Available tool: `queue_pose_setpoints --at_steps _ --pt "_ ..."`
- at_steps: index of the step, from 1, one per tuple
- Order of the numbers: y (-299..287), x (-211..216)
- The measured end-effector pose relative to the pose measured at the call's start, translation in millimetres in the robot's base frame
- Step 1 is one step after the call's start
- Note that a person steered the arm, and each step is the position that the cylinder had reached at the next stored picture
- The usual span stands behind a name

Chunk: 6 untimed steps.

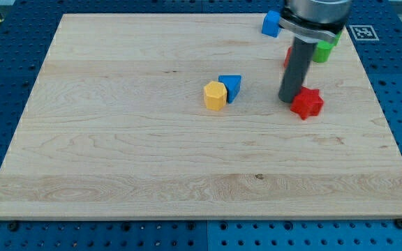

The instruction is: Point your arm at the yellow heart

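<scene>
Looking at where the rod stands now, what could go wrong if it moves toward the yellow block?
1. My tip stands right beside the red star block; moving off could drag or nudge it.
2. The blue block touches the yellow block on the tip's side, so a straight approach may push both.
3. No yellow block clearly reads as a heart; the target could be mistaken.

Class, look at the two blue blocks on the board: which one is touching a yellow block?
The blue triangular block near the board's middle; it sits against the yellow block. The other blue block stands alone at the view's top edge.
</scene>
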<state>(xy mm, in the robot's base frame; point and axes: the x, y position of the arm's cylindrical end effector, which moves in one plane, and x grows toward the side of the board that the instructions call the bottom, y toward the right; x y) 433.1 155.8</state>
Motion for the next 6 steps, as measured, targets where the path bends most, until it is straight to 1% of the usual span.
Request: queue_pose_setpoints --at_steps 1,2,3,4,5,6 --pt "22.3 8.8" --pt "-3.9 -14.9" --pt "-47.7 -57.3" --pt "-48.6 -114.1" --pt "-35.3 -138.2" --pt "-12.4 -138.3"
